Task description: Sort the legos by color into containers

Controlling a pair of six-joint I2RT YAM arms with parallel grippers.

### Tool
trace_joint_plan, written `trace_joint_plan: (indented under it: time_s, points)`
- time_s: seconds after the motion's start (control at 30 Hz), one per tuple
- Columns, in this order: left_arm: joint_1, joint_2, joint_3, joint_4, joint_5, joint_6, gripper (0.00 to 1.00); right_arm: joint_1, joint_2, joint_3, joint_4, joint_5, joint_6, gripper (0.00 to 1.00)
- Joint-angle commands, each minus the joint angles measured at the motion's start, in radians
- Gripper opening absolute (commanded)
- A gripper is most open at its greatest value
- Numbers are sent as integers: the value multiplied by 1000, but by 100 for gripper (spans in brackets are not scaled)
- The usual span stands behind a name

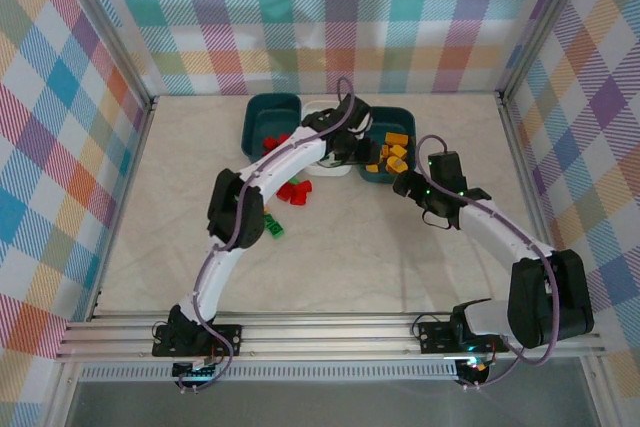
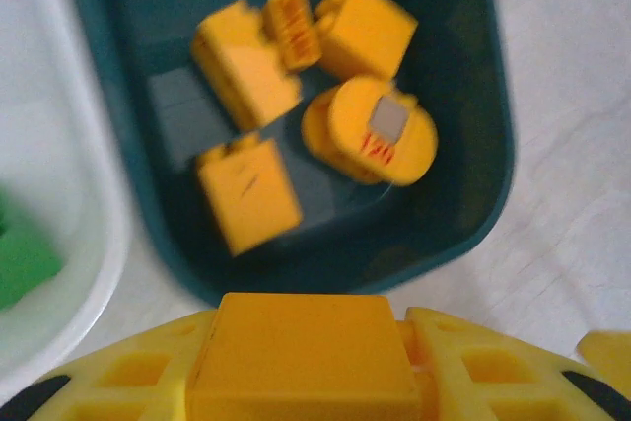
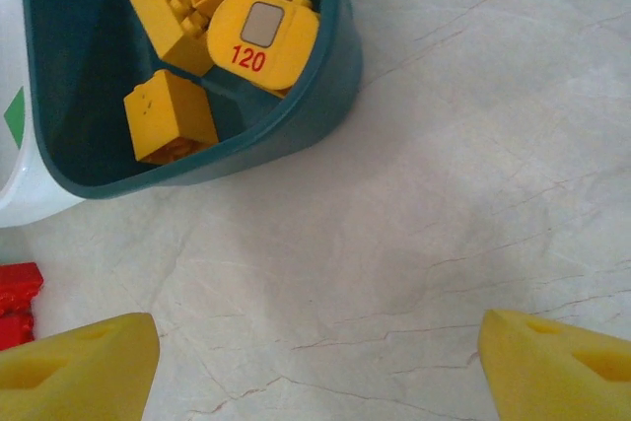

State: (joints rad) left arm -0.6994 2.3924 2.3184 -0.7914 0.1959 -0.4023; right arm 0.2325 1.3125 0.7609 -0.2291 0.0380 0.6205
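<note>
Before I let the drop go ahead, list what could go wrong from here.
The left hand holds a yellow brick that looks nearer the teal tub's rim than its middle; released now, it might hit the rim and land on the table or in the white tub with the green brick. The open right hand hangs close to the same tub, so the two hands could bump.
</note>
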Motion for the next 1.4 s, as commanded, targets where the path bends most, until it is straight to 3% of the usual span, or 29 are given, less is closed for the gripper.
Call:
trace_joint_plan:
  time_s: [0.0, 0.47, 0.6, 0.73, 0.87, 0.97, 1.07, 1.2, 1.37]
  points:
    - [-11, 109, 227, -109, 48, 28, 37, -20, -7, -6, -19, -21, 10, 84]
    - [-6, 225, 293, -11, 46, -48, 54, -44, -57, 0, -36, -26, 2, 85]
    - [-8, 230, 326, -10, 66, -57, 70, -44, -70, 11, -48, -24, -4, 85]
    - [-9, 146, 336, 5, 121, -56, 76, -43, -79, 10, -46, -24, -4, 85]
    - [-17, 8, 281, -19, 73, -11, 76, -41, -77, 8, -30, -51, 2, 84]
    - [-13, -145, 66, -12, -30, 31, 77, -30, -80, 8, -24, -63, 0, 83]
    - [6, -347, -271, 92, -120, 46, 77, -4, -75, 11, -20, -61, -7, 84]
    - [80, -572, -650, 195, -224, -3, 78, 56, -32, 42, -9, -55, -19, 83]
    - [190, -638, -896, 129, -349, -34, 73, 107, 63, 92, 16, -59, -15, 83]
